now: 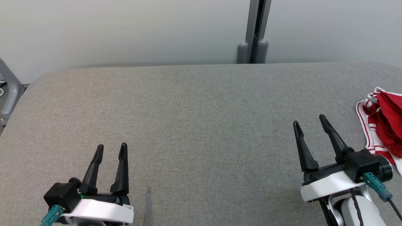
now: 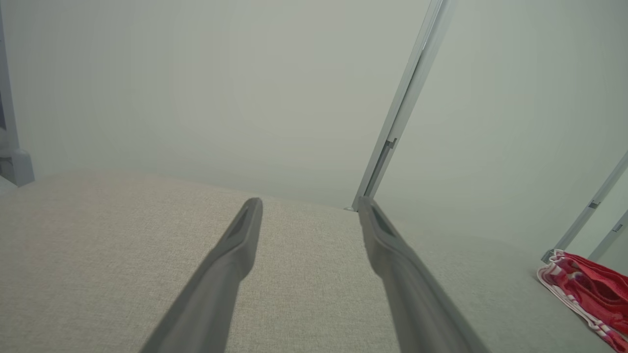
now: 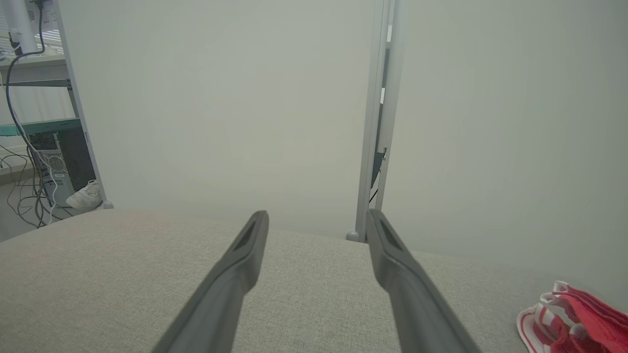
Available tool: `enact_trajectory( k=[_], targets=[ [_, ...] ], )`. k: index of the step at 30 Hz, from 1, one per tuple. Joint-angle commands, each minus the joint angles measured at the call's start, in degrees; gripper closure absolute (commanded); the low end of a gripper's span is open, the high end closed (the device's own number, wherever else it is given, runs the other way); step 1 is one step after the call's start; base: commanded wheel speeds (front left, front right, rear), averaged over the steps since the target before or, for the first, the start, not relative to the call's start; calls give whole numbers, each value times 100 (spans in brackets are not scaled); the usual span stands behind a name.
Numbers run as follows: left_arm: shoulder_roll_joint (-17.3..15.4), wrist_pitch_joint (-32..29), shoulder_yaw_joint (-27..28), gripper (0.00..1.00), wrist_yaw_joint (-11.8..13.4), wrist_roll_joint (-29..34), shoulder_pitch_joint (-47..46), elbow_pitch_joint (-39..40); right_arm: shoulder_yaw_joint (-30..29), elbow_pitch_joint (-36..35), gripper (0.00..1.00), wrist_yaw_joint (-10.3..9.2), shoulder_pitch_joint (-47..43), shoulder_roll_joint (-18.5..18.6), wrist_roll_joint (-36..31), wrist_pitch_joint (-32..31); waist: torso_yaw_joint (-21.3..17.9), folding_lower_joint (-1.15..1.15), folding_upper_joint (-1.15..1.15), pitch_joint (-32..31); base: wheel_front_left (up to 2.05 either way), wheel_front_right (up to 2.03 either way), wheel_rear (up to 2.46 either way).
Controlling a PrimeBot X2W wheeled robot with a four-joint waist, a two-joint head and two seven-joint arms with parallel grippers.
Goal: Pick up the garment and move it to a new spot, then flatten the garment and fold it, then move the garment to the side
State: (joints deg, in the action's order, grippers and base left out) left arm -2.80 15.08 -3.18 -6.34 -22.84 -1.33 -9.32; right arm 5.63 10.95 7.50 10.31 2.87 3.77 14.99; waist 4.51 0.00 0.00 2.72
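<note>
Grey fabric-covered table (image 1: 194, 119), head view. The left gripper (image 1: 112, 145) sits at lower left over the tabletop, its fingers spread and holding nothing. The right gripper (image 1: 309, 120), at lower right, is likewise spread. The red-and-white striped garment (image 1: 384, 122) lies bunched at the table's right edge, just beside the right gripper's wrist and apart from its fingertips. A grey post (image 1: 256, 31) stands behind the table.

red garment (image 1: 388, 121) (white-striped trim), grey table (image 1: 194, 125), black fingers (image 1: 121, 169)
</note>
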Motion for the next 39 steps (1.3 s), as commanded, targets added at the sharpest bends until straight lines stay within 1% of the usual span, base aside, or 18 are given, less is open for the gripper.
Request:
enact_trajectory(
  k=[1,17,25,35,36,39],
  targets=[
    [-26,-1,2,0,33,-26,5,3,-18,14,0,-2,28,14,40,32,1,0,0,2,0,0,0],
    [-26,-1,7,0,126,-7,-35,-78,-9,45,0,-2,104,14,-1,32,29,0,0,14,0,0,0],
    [-26,-1,8,0,126,-48,-48,-95,19,60,0,-2,110,14,-3,32,53,0,0,30,0,0,0],
    [-27,-1,17,0,62,-167,-43,-65,48,75,0,-2,158,14,-30,32,52,0,0,43,0,0,0],
    [1,0,2,100,84,-161,-7,-66,50,74,100,0,98,-1,-26,0,53,0,0,44,0,0,0],
    [11,-3,2,100,85,-170,16,-139,47,151,100,0,46,-14,-17,-15,54,0,0,49,0,0,0]
  ],
)
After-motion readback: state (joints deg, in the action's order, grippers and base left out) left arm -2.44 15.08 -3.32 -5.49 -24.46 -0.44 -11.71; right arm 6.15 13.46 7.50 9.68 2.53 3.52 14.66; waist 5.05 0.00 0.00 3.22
